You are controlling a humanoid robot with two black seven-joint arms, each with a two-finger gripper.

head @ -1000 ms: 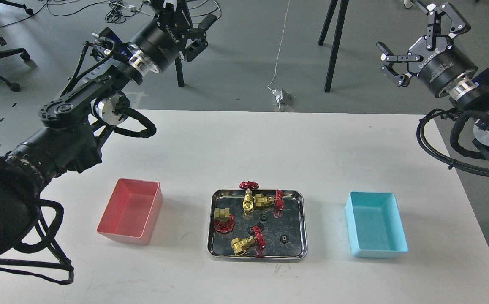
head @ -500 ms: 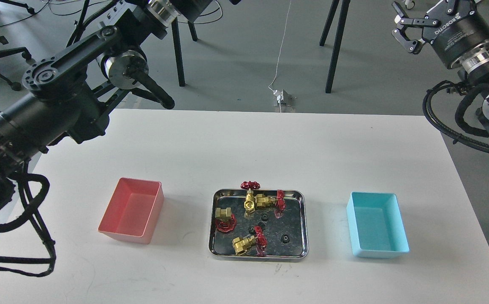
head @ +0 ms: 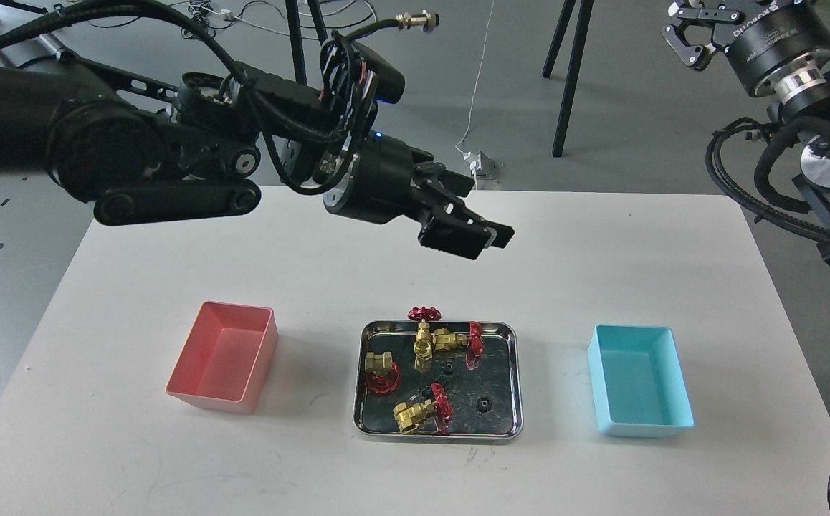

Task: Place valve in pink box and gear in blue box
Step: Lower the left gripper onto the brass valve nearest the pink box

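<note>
Four brass valves with red handwheels lie in a steel tray (head: 516, 380) at the table's front centre: one upright at the back (head: 423, 342), one lying beside it (head: 451, 340), one at the left (head: 378, 367), one at the front (head: 415, 413). Small black gears (head: 483, 405) (head: 448, 369) lie between them. The pink box (head: 225, 358) stands left of the tray and the blue box (head: 641, 390) right; nothing shows in either. My left gripper (head: 483, 240) hangs above the table behind the tray, dark, its fingers open. My right gripper (head: 705, 18) is high at the far right, splayed open, partly cut off.
The white table (head: 601, 251) ends at its far edge just behind my left gripper. Black tripod legs (head: 569, 79), cables and a power adapter (head: 478, 165) are on the floor beyond. My left arm (head: 171, 158) spans the table's back left.
My left arm has swung in from the far upper left, bringing its gripper over the table behind the tray. My right gripper has risen toward the top edge. The objects have not moved.
</note>
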